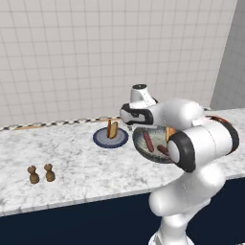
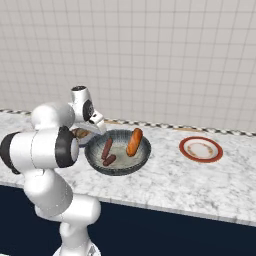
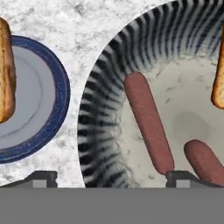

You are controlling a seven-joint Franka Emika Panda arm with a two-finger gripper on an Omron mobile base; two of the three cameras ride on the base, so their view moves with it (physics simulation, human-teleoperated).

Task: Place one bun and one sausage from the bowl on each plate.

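The marble counter carries the grey bowl, a blue plate just beside it, a red-rimmed plate well apart, and two small brown shakers.

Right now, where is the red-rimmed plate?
The red-rimmed plate sits bare on the marble counter in the right base view, to the right of the bowl and clear of it, near the tiled wall.

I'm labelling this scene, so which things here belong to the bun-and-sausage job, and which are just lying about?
Job:
bowl
two sausages
bun in the bowl
blue plate, bun already on it
red-rimmed plate
gripper

Lying about:
two small brown shakers
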